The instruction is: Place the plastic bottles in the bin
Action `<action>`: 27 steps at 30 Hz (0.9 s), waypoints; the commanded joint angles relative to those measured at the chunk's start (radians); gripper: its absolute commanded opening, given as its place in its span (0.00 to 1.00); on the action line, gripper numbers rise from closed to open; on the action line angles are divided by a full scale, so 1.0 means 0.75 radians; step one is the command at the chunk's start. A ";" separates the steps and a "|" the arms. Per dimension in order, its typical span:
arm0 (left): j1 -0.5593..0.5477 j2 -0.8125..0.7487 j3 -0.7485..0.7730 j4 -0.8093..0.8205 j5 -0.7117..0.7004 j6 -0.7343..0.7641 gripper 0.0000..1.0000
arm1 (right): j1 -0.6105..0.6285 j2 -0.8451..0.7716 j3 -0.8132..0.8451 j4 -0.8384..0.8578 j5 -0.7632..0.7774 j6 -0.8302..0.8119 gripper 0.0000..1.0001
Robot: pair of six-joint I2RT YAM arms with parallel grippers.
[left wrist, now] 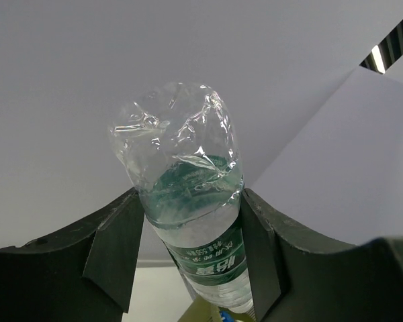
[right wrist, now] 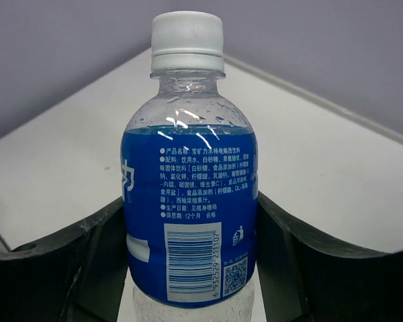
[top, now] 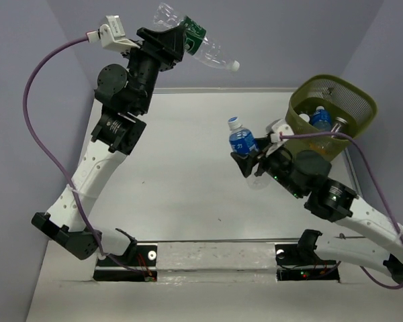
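Item one: a clear plastic bottle with a green label (top: pixel 196 39) and a white cap, its base end crumpled, pinched around the middle by the left jaws. It is raised high at the far left of the scene, above the back edge of the bench, and tilted so that the cap points right and slightly down; the left wrist view shows the black fingers (left wrist: pixel 114 248) pressed against both sides of the bottle (left wrist: pixel 188 201). Item two: a small clear plastic bottle with a blue label (top: pixel 242 141) and a white cap, held upright by the right jaws, which close on its labelled waist. It is right of centre, just left of the bin and outside it; its base is clear of the bench. The right wrist view shows its printed label and barcode (right wrist: pixel 191 221) between the two fingers (right wrist: pixel 285 261). Item three: an olive-green round wire-mesh bin (top: pixel 301 126), standing at the far right corner of the bench. It already holds a few bottles, one blue-labelled (top: pixel 320 121), with white caps showing. Item four: a white bench (top: pixel 181 201) carrying the bin, with the left arm (top: pixel 114 131) and right arm (top: pixel 336 198) based at its near edge.
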 commanded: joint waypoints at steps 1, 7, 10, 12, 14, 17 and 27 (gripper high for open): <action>-0.048 0.065 0.103 0.094 -0.070 0.038 0.43 | 0.007 -0.185 0.017 0.171 0.462 -0.073 0.34; -0.179 0.265 0.222 0.114 -0.059 0.024 0.43 | -0.127 -0.155 0.114 0.730 0.869 -0.621 0.33; -0.234 0.355 0.285 0.104 -0.055 0.024 0.43 | -0.382 -0.135 0.167 0.781 0.777 -0.632 0.33; -0.265 0.396 0.351 0.092 -0.059 0.028 0.43 | -0.564 -0.100 0.208 0.783 0.708 -0.612 0.33; -0.281 0.449 0.414 0.076 -0.057 0.030 0.43 | -0.685 -0.021 0.240 0.783 0.661 -0.585 0.33; -0.308 0.503 0.475 0.067 -0.059 0.036 0.43 | -0.928 0.112 0.253 0.777 0.530 -0.489 0.33; -0.371 0.666 0.608 0.080 -0.072 0.077 0.43 | -1.371 0.416 0.410 0.537 0.092 -0.072 0.83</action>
